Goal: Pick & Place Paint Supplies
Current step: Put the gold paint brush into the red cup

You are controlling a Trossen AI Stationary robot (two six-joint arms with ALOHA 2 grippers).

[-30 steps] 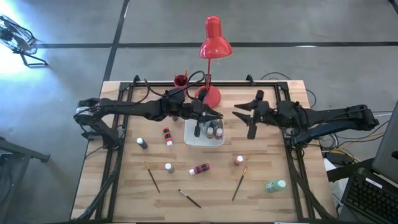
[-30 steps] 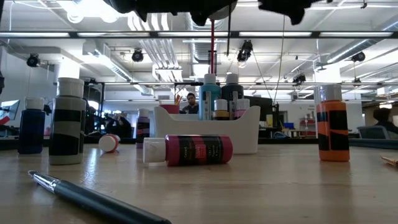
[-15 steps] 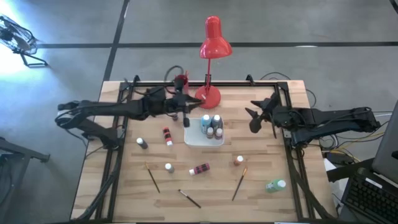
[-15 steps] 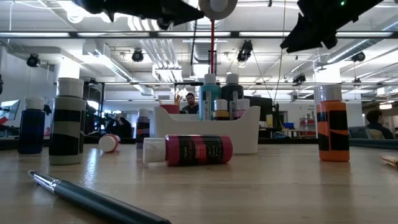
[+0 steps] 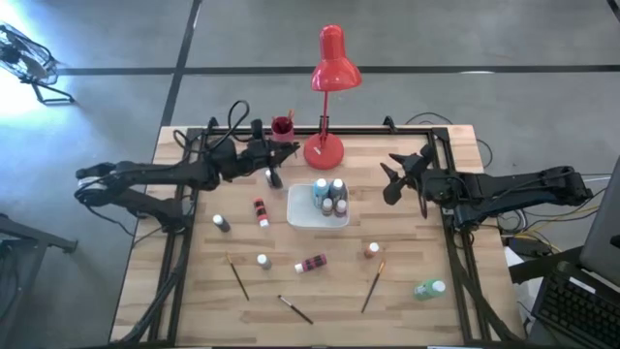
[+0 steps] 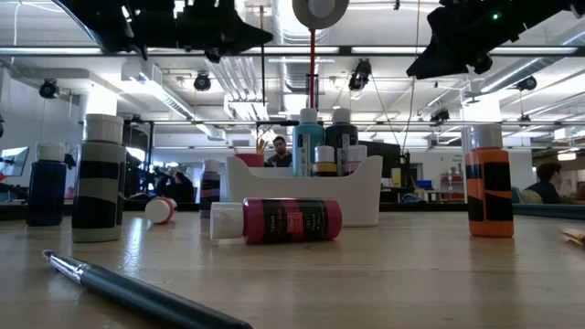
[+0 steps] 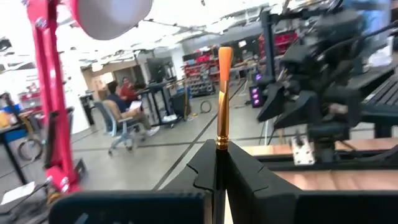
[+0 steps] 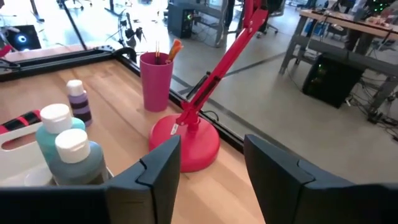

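Observation:
My left gripper [image 5: 274, 165] hovers just near of the red cup [image 5: 282, 126], shut on a thin brush [image 7: 222, 93] with an orange tip. My right gripper [image 5: 392, 182] is open and hangs in the air to the right of the white tray [image 5: 300, 218]. Several bottles [image 5: 329, 197] stand in the tray. More bottles are on the wood: two red ones [image 5: 260, 211] [image 5: 312, 263], an orange one [image 5: 372, 250] and a green one [image 5: 429, 288]. Three brushes [image 5: 237, 276] [image 5: 295, 308] [image 5: 373, 286] lie flat near the near edge. My left gripper pinches the brush between its two fingers just below the metal ferrule [image 7: 220, 142]. The fingers reach it level and lie across it. The brush stands upright and lifted clear, orange tip up; the fingers [image 7: 249, 180] hide its handle in the wrist view.
The red desk lamp [image 5: 329, 58] stands with its base [image 5: 323, 150] at the far edge, between cup and tray. The red cup [image 8: 155, 78] holds brushes. A dark frame [image 5: 174, 242] runs around the table's edges. People sit in the room beyond.
My left gripper has moved from above the tray toward the table's far left, up to the red cup, carrying the brush. My right gripper has drawn back a little toward the right edge and turned at the wrist.

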